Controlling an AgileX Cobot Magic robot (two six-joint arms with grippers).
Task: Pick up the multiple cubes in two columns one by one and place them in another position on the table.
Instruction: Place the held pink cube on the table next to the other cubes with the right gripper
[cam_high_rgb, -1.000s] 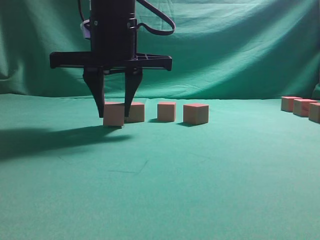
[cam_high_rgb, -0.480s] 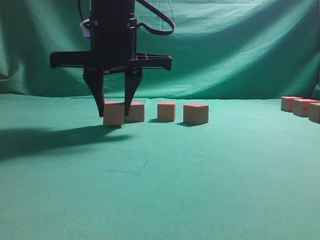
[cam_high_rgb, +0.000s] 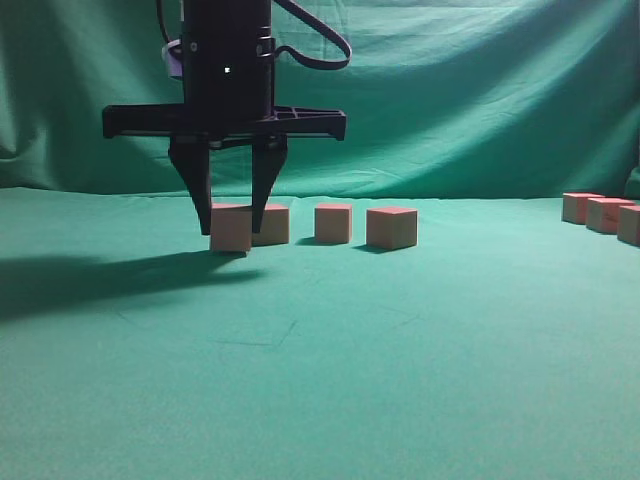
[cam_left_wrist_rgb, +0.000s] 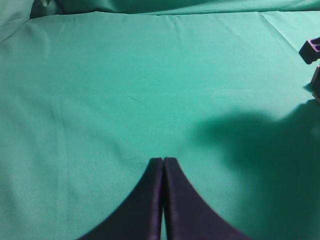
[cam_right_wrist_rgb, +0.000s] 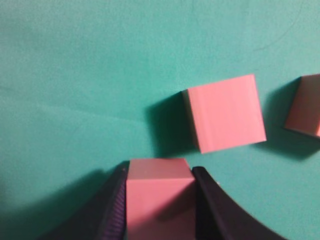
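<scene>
Leftmost cube (cam_high_rgb: 230, 229) is pinched between the fingers of the right end effector (cam_high_rgb: 231, 222), just above the green counter (cam_high_rgb: 320, 360). Three more cubes (cam_high_rgb: 333, 223) sit in a row beside it, another bunch (cam_high_rgb: 603, 215) far right. Left end effector (cam_left_wrist_rgb: 163, 167) hangs over bare cloth, fingers pressed together.

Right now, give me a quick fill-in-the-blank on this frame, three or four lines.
1. The right gripper is shut on a ____.
2. The left gripper fingers are ____, holding nothing.
3. At the exterior view's right edge, ____ more cubes sit on the table.
4. The cloth is ____ in colour.

Missing words: cube; shut; three; green
</scene>
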